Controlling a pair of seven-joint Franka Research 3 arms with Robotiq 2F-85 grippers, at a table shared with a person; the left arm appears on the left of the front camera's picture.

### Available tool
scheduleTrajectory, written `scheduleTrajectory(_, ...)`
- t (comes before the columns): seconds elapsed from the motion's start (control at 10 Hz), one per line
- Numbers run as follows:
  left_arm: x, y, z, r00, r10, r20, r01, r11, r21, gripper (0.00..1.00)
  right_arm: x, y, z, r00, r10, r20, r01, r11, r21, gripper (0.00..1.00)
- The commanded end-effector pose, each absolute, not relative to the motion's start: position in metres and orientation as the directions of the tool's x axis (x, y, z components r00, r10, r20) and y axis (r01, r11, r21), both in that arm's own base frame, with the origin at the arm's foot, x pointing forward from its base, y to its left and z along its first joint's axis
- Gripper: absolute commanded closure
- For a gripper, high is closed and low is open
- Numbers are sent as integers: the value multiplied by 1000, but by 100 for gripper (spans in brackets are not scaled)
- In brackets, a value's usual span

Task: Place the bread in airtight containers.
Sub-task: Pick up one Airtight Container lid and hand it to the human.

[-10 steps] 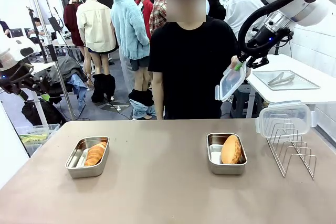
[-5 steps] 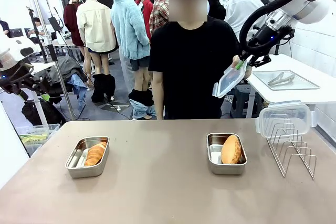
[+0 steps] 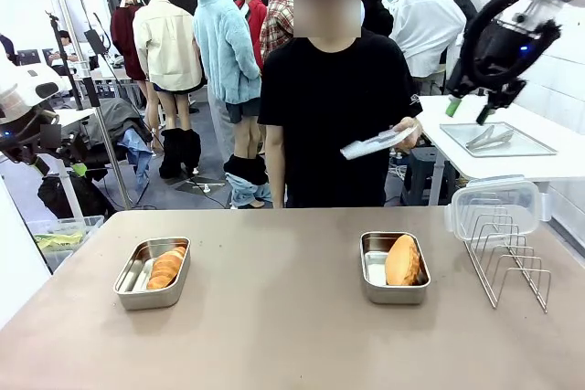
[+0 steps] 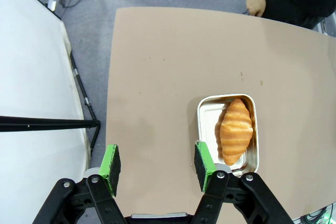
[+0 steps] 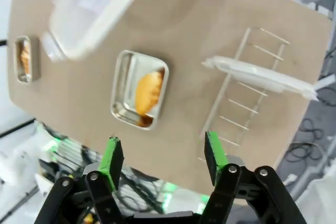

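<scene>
Two open steel containers sit on the brown table. The left container holds the ridged croissant-like bread. The right container holds the smooth oval bun. The person's hand holds a clear lid flat, above the table's far edge; in the right wrist view this lid is a blur. High at the back right, my right gripper is open and empty. My left gripper hangs open high above the table, beside the croissant's container.
A wire rack at the table's right end carries a second clear lid. Behind it a white side table holds a flat steel tray. The person's other hand rests at the far table edge.
My right gripper opened, let the lid go into the person's hand and swung away to the right. The person lowered the lid and turned it flat. The left arm stayed still.
</scene>
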State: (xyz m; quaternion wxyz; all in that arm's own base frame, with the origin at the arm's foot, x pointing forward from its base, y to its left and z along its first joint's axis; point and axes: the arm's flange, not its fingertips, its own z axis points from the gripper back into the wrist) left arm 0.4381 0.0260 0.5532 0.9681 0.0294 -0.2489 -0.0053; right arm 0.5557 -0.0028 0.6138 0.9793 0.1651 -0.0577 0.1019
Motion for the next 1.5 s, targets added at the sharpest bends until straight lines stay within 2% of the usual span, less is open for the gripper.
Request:
scheduleTrajectory(0.0, 437, 26, 554, 875, -7, 484, -23, 998, 57, 26, 520, -22, 598, 915, 322, 241, -380, 888, 259, 22)
scheduleTrajectory(0.4, 437, 26, 554, 875, -7, 484, -23, 998, 57, 26, 446, -36, 554, 793, 535, 293, -572, 818, 56, 22)
scheduleTrajectory(0.5, 437, 26, 554, 875, -7, 484, -23, 998, 57, 26, 437, -41, 541, 758, 573, 311, -586, 808, -60, 22)
scheduleTrajectory(0.6, 437, 26, 554, 875, -7, 484, -23, 998, 57, 26, 431, -47, 532, 714, 628, 310, -641, 764, -71, 22)
scheduleTrajectory(0.8, 437, 26, 554, 875, -7, 484, -23, 998, 57, 26, 431, -53, 519, 730, 574, 371, -604, 796, -43, 22)
scheduleTrajectory(0.9, 437, 26, 554, 875, -7, 484, -23, 998, 57, 26, 432, -47, 535, 735, 609, 298, -626, 778, -46, 22)
scheduleTrajectory(1.4, 437, 26, 554, 875, -7, 484, -23, 998, 57, 26, 432, -47, 535, 735, 609, 298, -626, 778, -46, 22)
